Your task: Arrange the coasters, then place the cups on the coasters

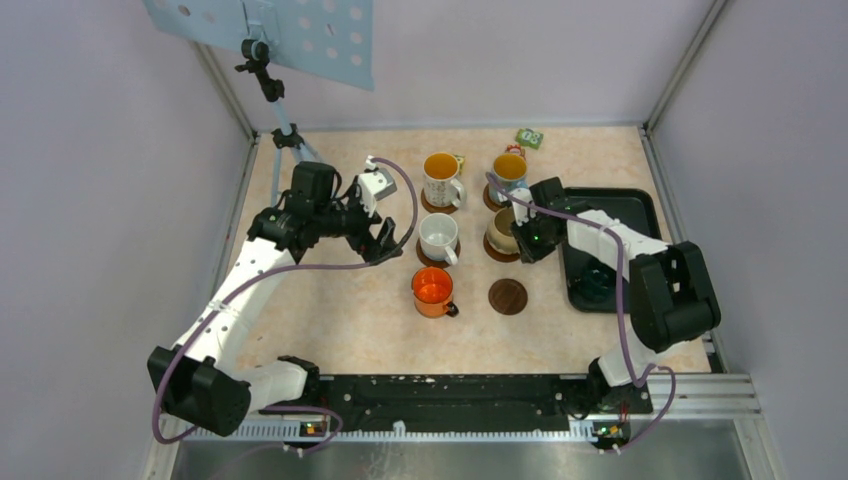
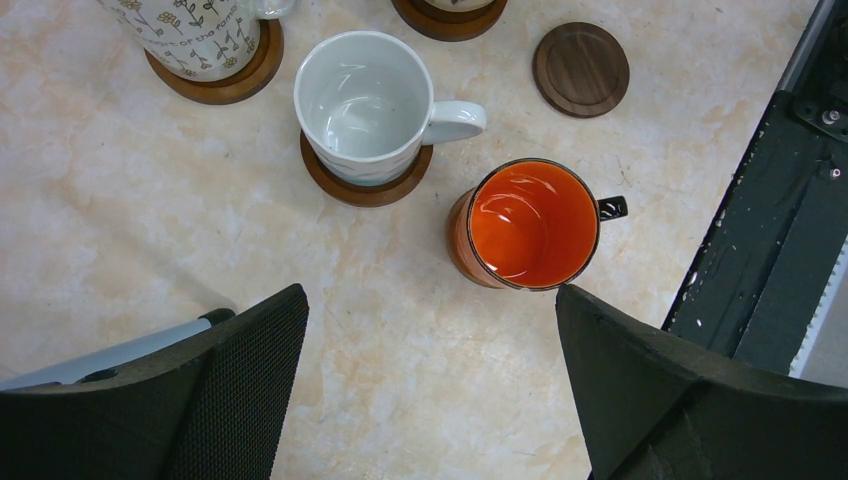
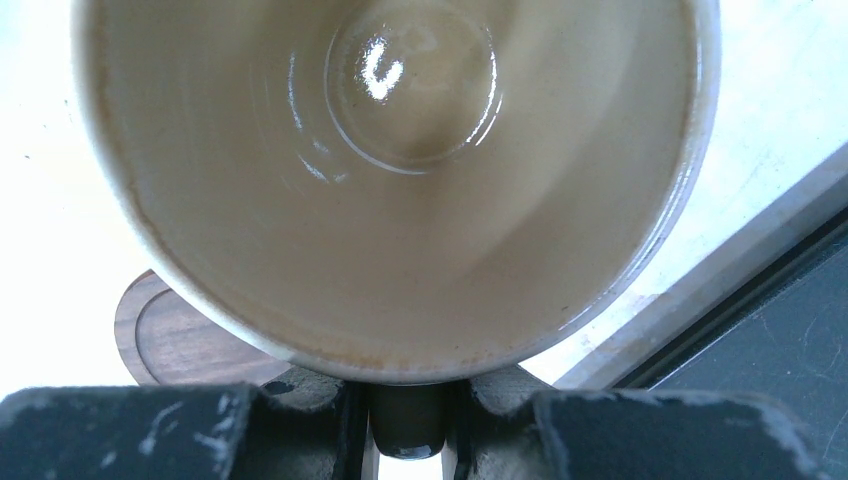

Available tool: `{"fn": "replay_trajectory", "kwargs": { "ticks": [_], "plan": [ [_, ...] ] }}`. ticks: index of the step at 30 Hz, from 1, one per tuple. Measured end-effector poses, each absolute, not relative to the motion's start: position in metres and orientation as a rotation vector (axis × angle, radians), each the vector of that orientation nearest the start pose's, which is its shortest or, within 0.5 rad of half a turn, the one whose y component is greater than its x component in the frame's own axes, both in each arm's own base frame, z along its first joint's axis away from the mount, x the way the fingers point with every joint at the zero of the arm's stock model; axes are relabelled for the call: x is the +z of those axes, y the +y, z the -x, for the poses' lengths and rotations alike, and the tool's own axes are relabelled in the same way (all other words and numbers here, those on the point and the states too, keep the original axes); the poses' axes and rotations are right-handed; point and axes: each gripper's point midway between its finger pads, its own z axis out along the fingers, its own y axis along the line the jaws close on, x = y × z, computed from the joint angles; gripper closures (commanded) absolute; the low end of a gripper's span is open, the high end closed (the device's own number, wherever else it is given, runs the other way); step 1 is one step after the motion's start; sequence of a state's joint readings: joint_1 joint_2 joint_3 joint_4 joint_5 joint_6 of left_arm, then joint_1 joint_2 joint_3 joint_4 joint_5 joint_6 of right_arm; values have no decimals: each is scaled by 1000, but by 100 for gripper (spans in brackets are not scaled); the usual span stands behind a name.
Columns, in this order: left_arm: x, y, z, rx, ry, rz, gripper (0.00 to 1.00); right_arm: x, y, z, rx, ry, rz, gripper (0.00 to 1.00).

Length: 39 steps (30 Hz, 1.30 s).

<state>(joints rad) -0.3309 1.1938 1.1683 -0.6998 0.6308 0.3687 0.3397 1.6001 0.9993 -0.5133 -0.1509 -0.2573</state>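
Four cups stand over brown coasters: a white patterned one (image 1: 441,178), a light blue one (image 1: 509,170), a plain white one (image 1: 438,237) (image 2: 365,105) and a beige one (image 1: 501,231) (image 3: 400,160). My right gripper (image 1: 522,232) (image 3: 407,400) is shut on the beige cup's dark handle, and a coaster (image 3: 170,340) shows beneath that cup. The orange cup (image 1: 433,291) (image 2: 530,222) sits in the front row with no coaster visible under it. One bare coaster (image 1: 508,296) (image 2: 581,69) lies to its right. My left gripper (image 1: 375,235) (image 2: 430,300) hangs open and empty left of the cups.
A black tray (image 1: 640,210) at the right holds a dark green cup (image 1: 597,280). A small coloured packet (image 1: 529,138) lies at the back edge. A tripod stand (image 1: 283,130) rises at the back left. The black base rail (image 1: 450,395) runs along the near edge.
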Motion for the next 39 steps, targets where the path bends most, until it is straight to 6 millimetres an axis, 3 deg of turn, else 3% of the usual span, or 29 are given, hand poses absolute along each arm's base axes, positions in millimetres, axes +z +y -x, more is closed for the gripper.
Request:
{"fn": "replay_trajectory", "kwargs": {
  "ticks": [9,19,29,39],
  "plan": [
    [235,-188,-265,-698,1955,-1056,1,48,127,-310,236,2561,838,93],
    [234,-187,-265,-698,1957,-1056,1,49,128,-305,246,2583,852,72],
    [231,-186,-265,-691,1965,-1054,1,57,133,-311,262,2559,850,63],
    [229,-186,-265,-689,1971,-1053,1,60,135,-307,284,2568,859,39]
  ]
}}
